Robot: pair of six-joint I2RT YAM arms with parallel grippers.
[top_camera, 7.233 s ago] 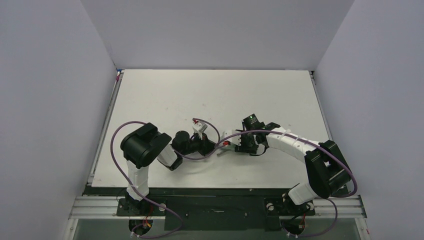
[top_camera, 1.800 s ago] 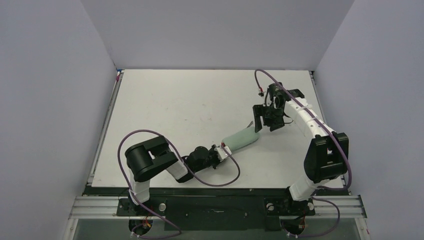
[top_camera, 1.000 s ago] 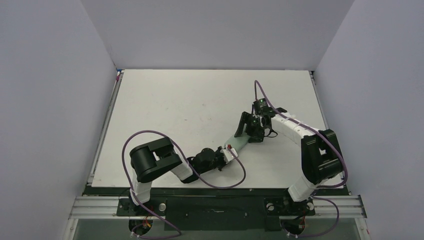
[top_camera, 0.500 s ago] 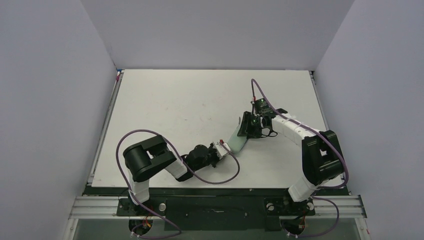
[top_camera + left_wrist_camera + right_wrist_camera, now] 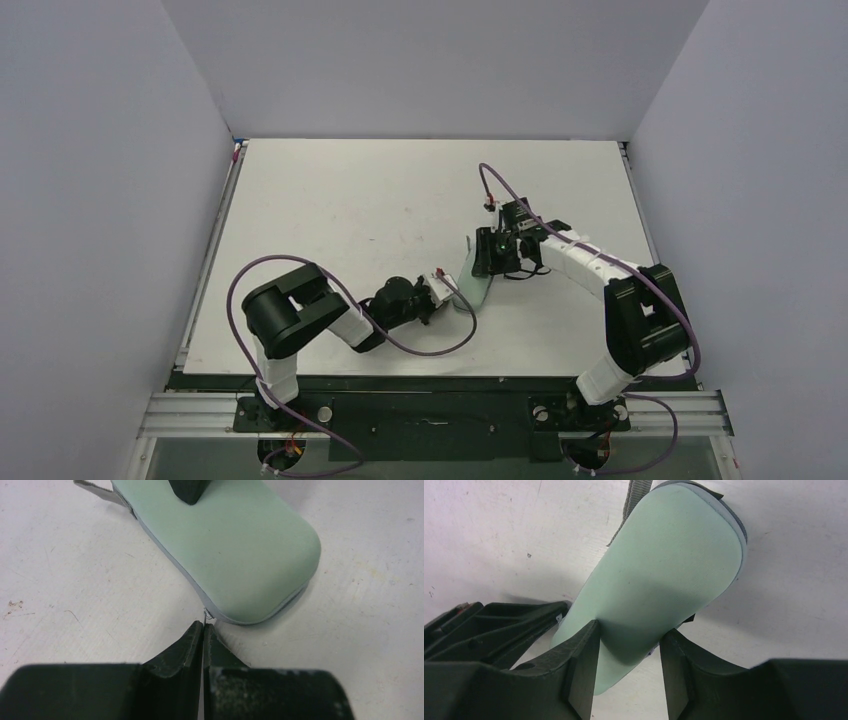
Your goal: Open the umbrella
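Holding the umbrella (image 5: pixel 474 280) steady is mattering most now; it is lying packed in its pale-green case near the middle of the table (image 5: pixel 330 200); the right gripper (image 5: pixel 630 630) is clamping the case across its width; the left gripper (image 5: pixel 202 627), jaws pressed together, seems to be nipping a small metal tab (image 5: pixel 206 613) at the seam, so any pull should be running along that seam; I am counting one umbrella, two grippers, one tab.

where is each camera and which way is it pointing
top external: above and behind the robot, looking down on the table; left arm, right arm show.
left wrist: on the left arm, looking along the shut left tool at a rounded end of the umbrella.
right wrist: on the right arm, looking along the right tool, closed across the umbrella.
shared: umbrella in all three.
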